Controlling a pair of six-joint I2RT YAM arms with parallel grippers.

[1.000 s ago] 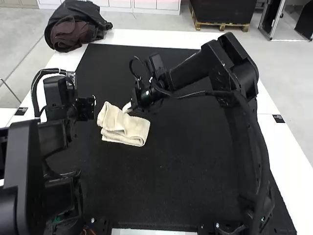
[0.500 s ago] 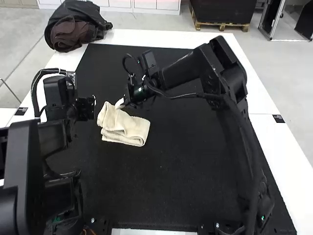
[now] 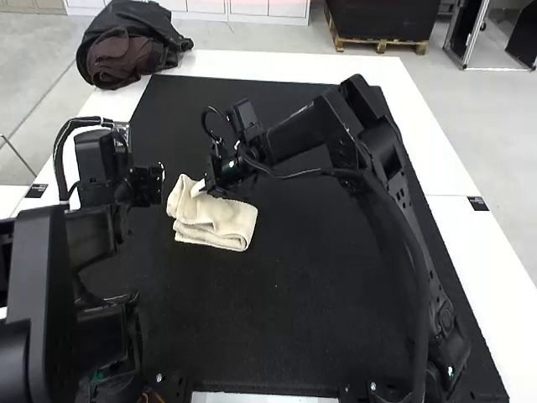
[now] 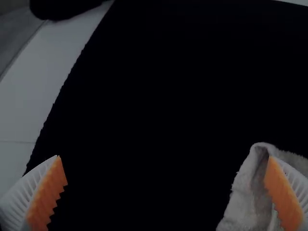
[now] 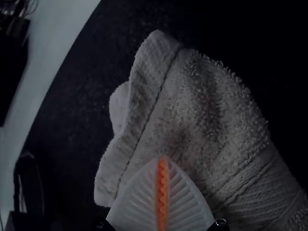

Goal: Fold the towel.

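The cream towel (image 3: 220,222) lies folded in layers, somewhat uneven, on the dark mat. At its far left part is the right gripper (image 3: 198,189), its white tips over the cloth. The left gripper (image 3: 159,183) hangs just left of the towel. In the left wrist view the left gripper (image 4: 164,158) stands wide open, with one finger overlapping the towel (image 4: 243,209). The right gripper (image 5: 163,158) is shut, pads together, just above the towel (image 5: 207,115); no cloth is visible between them.
The black mat (image 3: 277,311) spreads around the towel, with the white table edge (image 3: 495,277) beyond it. A dark bag with brown cloth (image 3: 126,50) sits at the far left corner. The right arm spans the mat's right half.
The right gripper has shifted left over the towel, first slightly away and then back toward the arm bases. The towel and left arm look unchanged.
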